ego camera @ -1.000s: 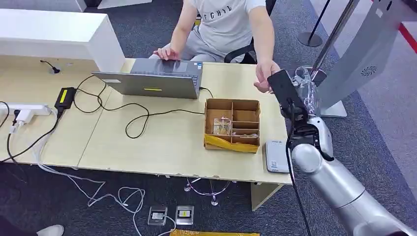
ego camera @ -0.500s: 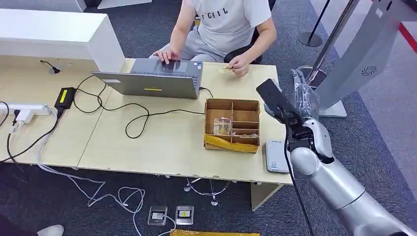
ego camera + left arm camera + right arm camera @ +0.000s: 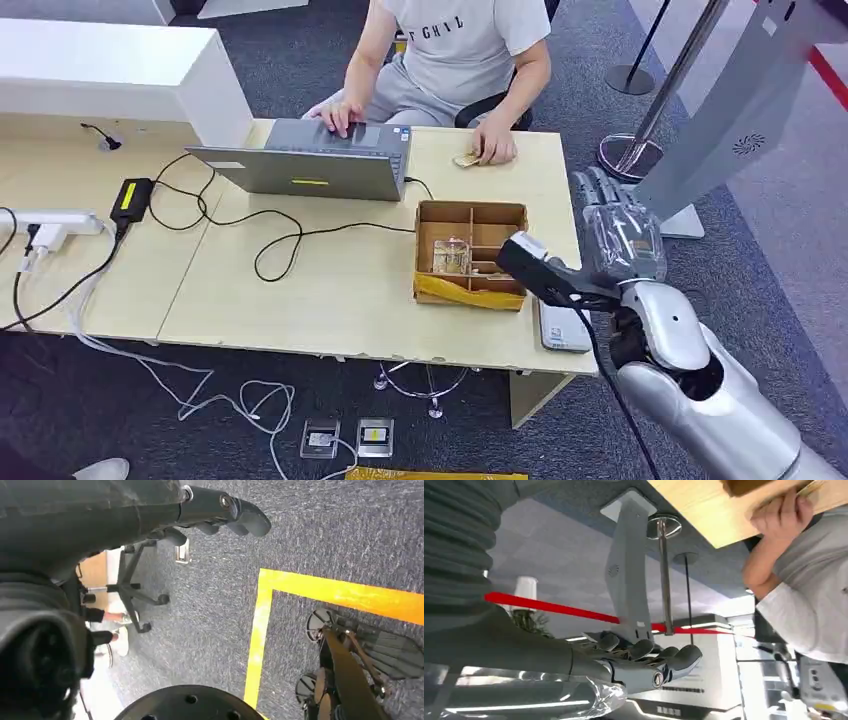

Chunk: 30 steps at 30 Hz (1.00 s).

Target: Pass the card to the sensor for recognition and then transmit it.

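Off the right edge of the desk (image 3: 300, 290), the robot's right hand (image 3: 617, 232) hangs over the carpet, fingers stretched out and apart, with nothing in them; the right wrist view shows the same hand (image 3: 644, 662) spread flat and holding nothing. Its silver arm rises from the lower right, and the dark camera block at its wrist juts over the desk's right front corner.

At the far right corner of the desk the card (image 3: 465, 159) lies on the wood, touching the fingers of a seated person's hand (image 3: 493, 148). The person's other hand (image 3: 340, 116) rests on the keyboard of a grey laptop (image 3: 310, 160) at the far edge.

Near the right front corner sits the sensor (image 3: 562, 328), a flat grey box partly hidden by the wrist camera. Just beside it, toward the middle, stands a cardboard box (image 3: 472, 254) split into compartments, with a clear item in one.

The left hand (image 3: 220, 515) hangs over grey carpet with a yellow floor line, its dark fingers stretched out with nothing in them.
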{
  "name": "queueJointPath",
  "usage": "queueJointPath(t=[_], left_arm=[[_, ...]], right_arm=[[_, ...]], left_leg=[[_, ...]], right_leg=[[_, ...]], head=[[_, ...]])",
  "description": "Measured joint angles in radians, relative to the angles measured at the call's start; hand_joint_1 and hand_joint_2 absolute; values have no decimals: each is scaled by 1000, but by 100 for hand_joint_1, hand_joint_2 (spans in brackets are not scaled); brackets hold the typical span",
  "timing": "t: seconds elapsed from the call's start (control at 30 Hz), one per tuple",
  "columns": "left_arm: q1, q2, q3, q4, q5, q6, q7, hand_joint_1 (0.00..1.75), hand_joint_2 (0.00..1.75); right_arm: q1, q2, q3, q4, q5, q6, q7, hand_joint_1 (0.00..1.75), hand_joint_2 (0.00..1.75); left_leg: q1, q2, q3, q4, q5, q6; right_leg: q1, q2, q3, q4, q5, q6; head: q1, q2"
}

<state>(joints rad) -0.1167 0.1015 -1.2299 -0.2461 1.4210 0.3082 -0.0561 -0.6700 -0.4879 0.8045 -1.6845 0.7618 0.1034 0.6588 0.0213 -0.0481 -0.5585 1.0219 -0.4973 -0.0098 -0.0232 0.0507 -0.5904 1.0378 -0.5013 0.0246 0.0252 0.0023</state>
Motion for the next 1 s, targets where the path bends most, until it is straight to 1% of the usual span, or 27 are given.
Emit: queueJointPath(t=[0.1, 0.23, 0.4, 0.53, 0.63, 0.87, 1.0], left_arm=[[0, -1, 3, 0, 3, -2, -16, 0, 0], [0, -2, 11, 0, 13, 9, -17, 0, 0], [0, -2, 18, 0, 15, 15, -17, 0, 0], [-1, -2, 24, 0, 24, 39, -22, 0, 0], [-1, -3, 24, 0, 24, 45, -22, 0, 0], [-1, -3, 37, 0, 27, 53, -20, 0, 0], [-1, -6, 40, 0, 24, 66, 2, 0, 0]], right_arm=[[23, 0, 29, -9, -7, -21, -14, 0, 175], [39, 1, 69, -5, -12, -61, -18, 0, 175], [46, 2, 105, 1, -11, -66, -16, 0, 175], [49, 8, 128, 12, -18, -85, -14, 0, 175], [53, 29, 144, 47, -5, -130, -37, 0, 175], [56, 95, 169, 151, 6, -209, -66, 0, 175], [51, 140, 178, 232, 0, -253, -93, 0, 175]], left_leg=[[0, 0, 0, 0, 0, 0], [0, 0, -1, 0, 0, 0], [0, 0, -1, 0, 0, 0], [0, 0, -1, 0, 0, 0], [1, 0, -1, 0, 0, 0], [1, -1, -1, 0, 0, 0], [1, -1, -1, 0, 0, 0]], right_leg=[[0, -1, 0, 0, 0, 0], [0, -1, 0, 0, 0, 0], [0, -1, 0, 0, 0, 0], [0, -1, 0, 0, 0, 0], [0, -1, 0, 0, 0, 0], [1, -1, 0, 0, 0, 0], [1, -1, 0, 0, 0, 0]], head=[[0, 0], [0, 0], [0, 0], [0, 0], [0, 0], [0, 0], [0, 0]])
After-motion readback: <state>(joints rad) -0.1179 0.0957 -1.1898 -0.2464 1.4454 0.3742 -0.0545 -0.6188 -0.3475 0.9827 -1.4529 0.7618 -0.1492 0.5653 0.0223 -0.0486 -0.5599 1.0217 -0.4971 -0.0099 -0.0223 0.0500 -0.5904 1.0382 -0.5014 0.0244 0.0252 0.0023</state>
